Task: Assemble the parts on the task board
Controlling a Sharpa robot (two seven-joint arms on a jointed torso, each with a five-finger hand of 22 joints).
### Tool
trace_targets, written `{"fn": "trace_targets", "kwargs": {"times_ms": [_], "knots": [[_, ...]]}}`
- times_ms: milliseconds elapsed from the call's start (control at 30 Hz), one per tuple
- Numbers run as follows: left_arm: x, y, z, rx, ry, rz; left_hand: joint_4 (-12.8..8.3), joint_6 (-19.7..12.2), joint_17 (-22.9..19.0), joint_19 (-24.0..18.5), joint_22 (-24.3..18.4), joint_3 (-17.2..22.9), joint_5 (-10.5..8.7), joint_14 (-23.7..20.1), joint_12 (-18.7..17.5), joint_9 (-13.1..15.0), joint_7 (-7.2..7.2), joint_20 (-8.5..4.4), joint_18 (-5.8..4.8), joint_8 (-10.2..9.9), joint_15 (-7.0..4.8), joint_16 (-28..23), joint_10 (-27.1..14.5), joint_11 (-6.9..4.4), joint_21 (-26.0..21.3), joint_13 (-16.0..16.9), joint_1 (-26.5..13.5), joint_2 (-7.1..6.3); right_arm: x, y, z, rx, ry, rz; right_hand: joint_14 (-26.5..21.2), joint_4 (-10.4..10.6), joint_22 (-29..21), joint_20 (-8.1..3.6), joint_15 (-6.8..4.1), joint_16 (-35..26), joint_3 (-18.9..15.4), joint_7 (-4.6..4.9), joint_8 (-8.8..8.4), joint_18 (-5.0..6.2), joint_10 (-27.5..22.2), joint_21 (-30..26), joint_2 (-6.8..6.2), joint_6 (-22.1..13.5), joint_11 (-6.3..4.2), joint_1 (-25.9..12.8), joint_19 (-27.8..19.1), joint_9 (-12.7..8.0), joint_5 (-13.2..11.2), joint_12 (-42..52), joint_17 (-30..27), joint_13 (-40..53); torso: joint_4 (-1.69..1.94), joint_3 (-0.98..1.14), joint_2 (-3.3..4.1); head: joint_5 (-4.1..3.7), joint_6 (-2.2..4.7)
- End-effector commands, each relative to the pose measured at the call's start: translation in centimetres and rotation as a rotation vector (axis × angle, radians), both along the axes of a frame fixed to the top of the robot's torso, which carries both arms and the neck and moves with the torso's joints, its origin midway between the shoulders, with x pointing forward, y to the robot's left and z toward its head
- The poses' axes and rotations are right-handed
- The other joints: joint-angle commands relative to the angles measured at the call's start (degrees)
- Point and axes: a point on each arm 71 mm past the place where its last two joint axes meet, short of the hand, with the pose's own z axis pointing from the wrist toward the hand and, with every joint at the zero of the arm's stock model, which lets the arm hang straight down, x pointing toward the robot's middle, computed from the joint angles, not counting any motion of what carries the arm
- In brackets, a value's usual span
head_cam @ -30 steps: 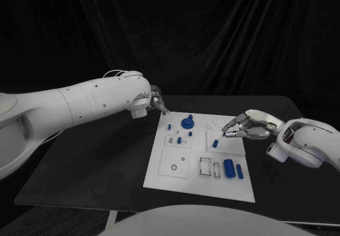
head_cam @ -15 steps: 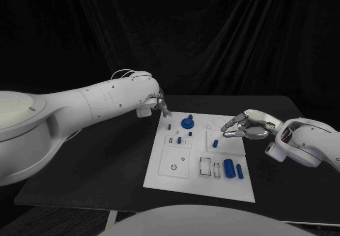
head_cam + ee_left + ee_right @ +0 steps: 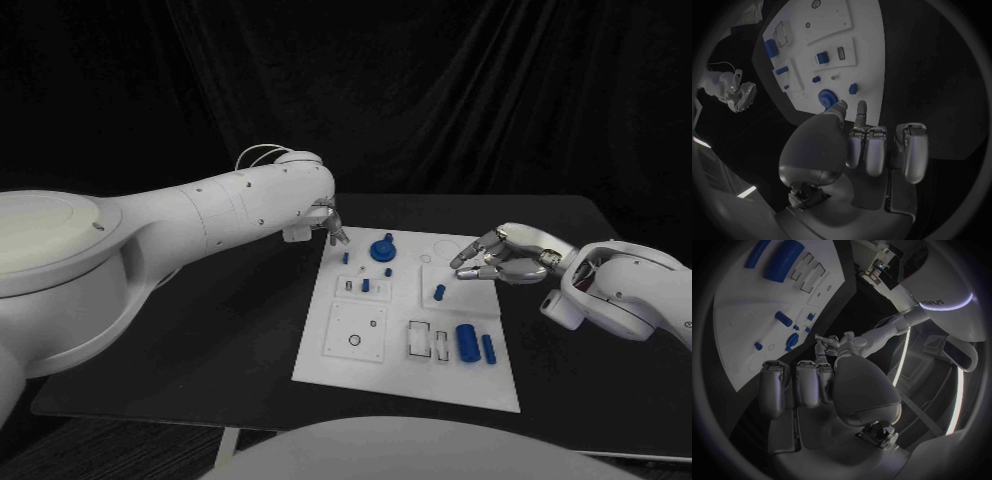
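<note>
The task board (image 3: 404,340) lies mid-table, blue parts (image 3: 466,340) on it. The left hand (image 3: 329,220) hangs over the board's far left corner near the round blue knob (image 3: 382,248), fingers curled down, holding nothing. The right hand (image 3: 505,258) hovers at the far right edge, fingers bent inward, empty.

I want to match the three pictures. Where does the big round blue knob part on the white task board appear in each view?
Head view: big round blue knob part at the white task board's far end.
Left wrist view: knob just beyond the left hand's fingertips.
Right wrist view: knob near the board's edge.
Shared landmark: the large blue cylinder.
</note>
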Motion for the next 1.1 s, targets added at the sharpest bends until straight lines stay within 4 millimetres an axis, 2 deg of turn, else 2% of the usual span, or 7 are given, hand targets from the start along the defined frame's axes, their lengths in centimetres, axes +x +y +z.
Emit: {"fn": "trace_targets", "kwargs": {"times_ms": [33, 133, 600, 800, 967, 1100], "knots": [[0.0, -0.1, -0.4, 0.020, 0.016, -0.010, -0.53, 0.44, 15.09, 4.28, 13.20, 0.09, 0.85, 5.95, 0.20, -0.22, -0.06, 0.25, 0.73, -0.20, 0.39, 0.15, 6.00, 0.31, -0.37, 15.09, 0.55, 0.18, -0.1, 0.0, -0.2, -0.003, 0.014, 0.005, 2.83, -0.39, 12.97, 0.31, -0.40, -0.25, -0.10, 0.06, -0.12, 0.69, 2.44, -0.03, 1.41, 0.34, -0.17, 0.88, 3.11, -0.04, 0.37, -0.16, -0.05, -9.02, 0.01, 0.01, -0.02, -0.05, -0.01], [0.0, -0.3, -0.8, 0.021, 0.022, -0.009, -0.86, 0.65, 15.09, 4.28, 13.20, 0.21, 1.38, 5.95, 0.20, -0.39, -0.11, 0.23, 0.73, -0.24, 0.36, 0.15, 6.00, 0.27, -0.40, 15.09, 0.84, 0.31, -0.1, 0.1, -0.2, -0.003, 0.016, 0.005, 2.83, -0.39, 12.97, 0.31, -0.40, -0.25, -0.10, 0.06, -0.12, 0.69, 2.44, -0.03, 1.41, 0.34, -0.17, 0.88, 3.11, -0.04, 0.37, -0.16, -0.05, -9.02, 0.07, 0.02, -0.03, -0.15, -0.01], [-0.3, -1.1, -1.7, 0.006, 0.035, -0.026, -0.94, 0.82, 15.09, 4.25, 13.16, 0.25, 1.46, 5.95, 0.20, -0.45, -0.13, 0.22, 0.75, -0.22, 0.34, 0.15, 6.00, 0.24, -0.49, 15.09, 0.89, 0.43, -0.1, 0.0, -0.2, -0.006, 0.023, 0.008, 2.83, -0.39, 12.97, 0.31, -0.40, -0.25, -0.10, 0.06, -0.12, 0.69, 2.44, -0.03, 1.41, 0.34, -0.17, 0.88, 3.11, -0.04, 0.37, -0.16, -0.05, -9.02, 0.02, 0.01, 0.00, -0.42, -0.01], [-0.3, -1.2, -1.7, -0.007, 0.029, -0.033, -0.48, 1.14, 15.09, 4.21, 13.12, -0.58, -1.28, 5.95, 0.20, -1.05, -0.05, 0.21, 0.78, -0.52, 0.37, 0.15, 6.00, 0.31, -0.66, 15.09, -0.45, 0.61, 0.0, -0.1, -0.3, -0.009, 0.025, 0.006, 2.84, -0.45, 12.96, 0.34, -0.38, -0.25, -0.15, 0.09, -0.13, 0.70, 2.45, -0.06, 1.52, 0.35, -0.15, 0.91, 3.10, -0.06, 0.45, -0.16, -0.06, -9.05, 0.05, 0.03, 0.01, -0.56, -0.01], [-0.3, -1.3, -1.7, -0.017, 0.022, -0.037, -0.17, 1.20, 15.09, 4.21, 13.12, -1.05, -2.40, 5.95, 0.20, -1.30, 0.00, 0.23, 0.79, -0.67, 0.40, 0.15, 6.00, 0.35, -0.72, 15.09, -1.12, 0.66, 0.0, -0.1, -0.3, -0.010, 0.026, 0.005, 2.82, -0.47, 12.96, 0.35, -0.37, -0.31, -0.15, 0.09, -0.13, 0.70, 2.42, -0.05, 1.54, 0.36, -0.14, 0.93, 3.11, -0.07, 0.46, -0.23, -0.17, -9.14, 0.02, 0.01, -0.05, -0.54, -0.01], [-0.3, -1.4, -1.7, -0.019, 0.021, -0.040, -0.13, 1.20, 15.09, 4.20, 13.11, -1.12, -2.56, 5.95, 0.20, -1.35, 0.01, 0.24, 0.79, -0.70, 0.40, 0.15, 6.00, 0.36, -0.74, 15.09, -1.21, 0.68, 0.0, -0.1, -0.3, -0.010, 0.027, 0.006, 2.82, -0.47, 12.96, 0.35, -0.37, -0.31, -0.15, 0.09, -0.13, 0.70, 2.42, -0.05, 1.54, 0.36, -0.14, 0.93, 3.11, -0.07, 0.46, -0.23, -0.17, -9.14, 0.03, 0.01, -0.05, -0.53, -0.01]]}}
